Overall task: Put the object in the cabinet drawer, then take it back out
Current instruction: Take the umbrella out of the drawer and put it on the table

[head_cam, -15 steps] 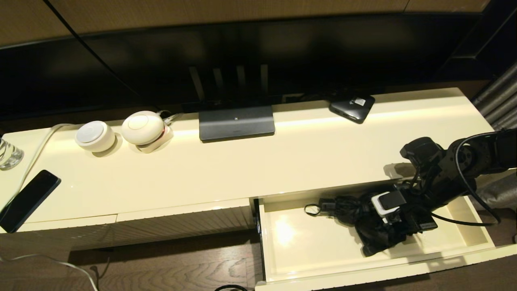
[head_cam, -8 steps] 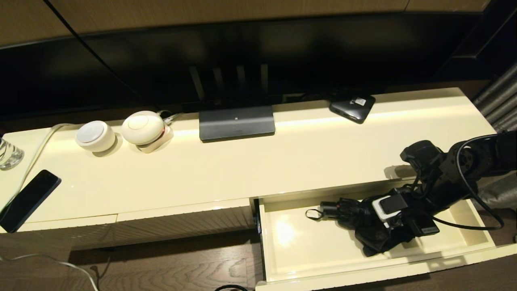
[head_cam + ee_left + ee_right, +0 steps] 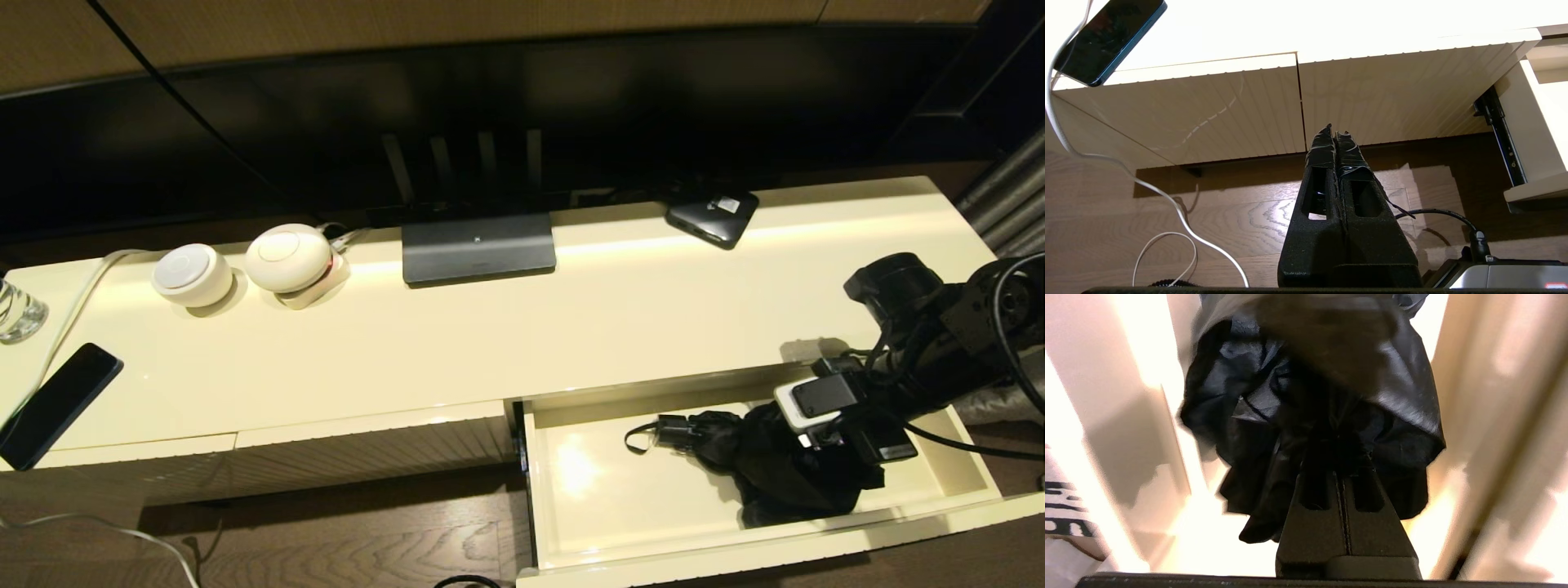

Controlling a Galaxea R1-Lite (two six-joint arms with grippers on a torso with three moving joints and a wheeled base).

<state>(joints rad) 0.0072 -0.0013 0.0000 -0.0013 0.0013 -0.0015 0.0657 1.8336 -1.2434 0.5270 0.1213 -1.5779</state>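
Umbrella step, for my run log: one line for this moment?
right gripper: shut on umbrella | umbrella: in open drawer | left gripper: shut, idle

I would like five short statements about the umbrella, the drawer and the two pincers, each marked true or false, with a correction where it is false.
1. The cabinet drawer is pulled open. True.
2. The right pincer is shut on the umbrella fabric. True.
3. The umbrella lies on the cabinet top beside the phone. False: it is over the open drawer, its handle end pointing to the robot's left.
4. The left pincer holds the white cable. False: it is shut and holds nothing, parked low in front of the closed ribbed cabinet fronts.
5. A dark phone lies at the left end of the cabinet top. True.
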